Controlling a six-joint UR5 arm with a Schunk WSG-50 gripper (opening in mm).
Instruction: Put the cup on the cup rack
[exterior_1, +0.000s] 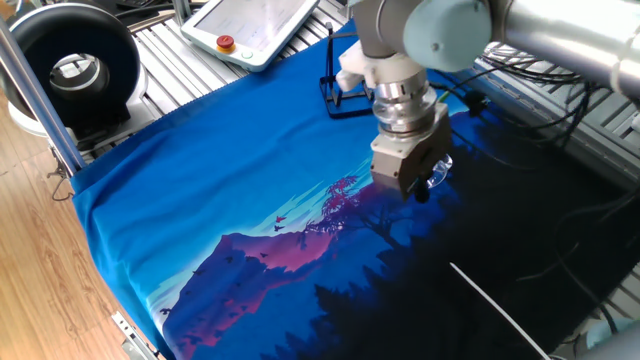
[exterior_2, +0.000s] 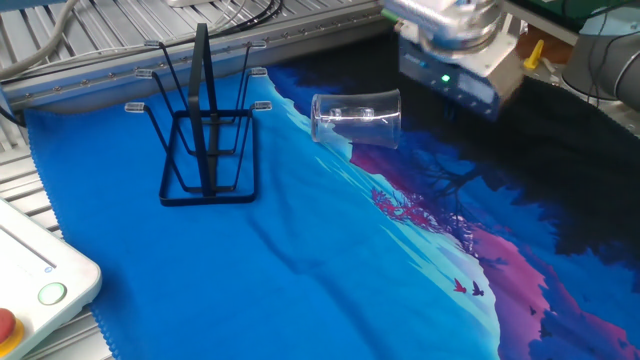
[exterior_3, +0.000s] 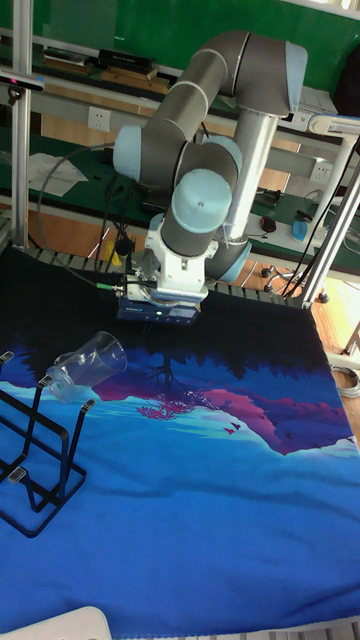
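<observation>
- The cup (exterior_2: 357, 118) lies on its side on the printed cloth covering the worktop, free of any grip, between the cup rack (exterior_2: 205, 135) and the tool (exterior_2: 457, 90).
- Its long axis runs roughly from rack to tool, mouth apparently facing the tool, though the clear glass makes that hard to confirm.
- The tool hangs just beside the cup, on the side away from the rack; its jaws are hidden, so I cannot tell whether they stand apart.

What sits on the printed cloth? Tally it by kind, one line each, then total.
Glass cups: 1, lying on its side
Black wire racks: 1, standing upright
Total: 2
</observation>
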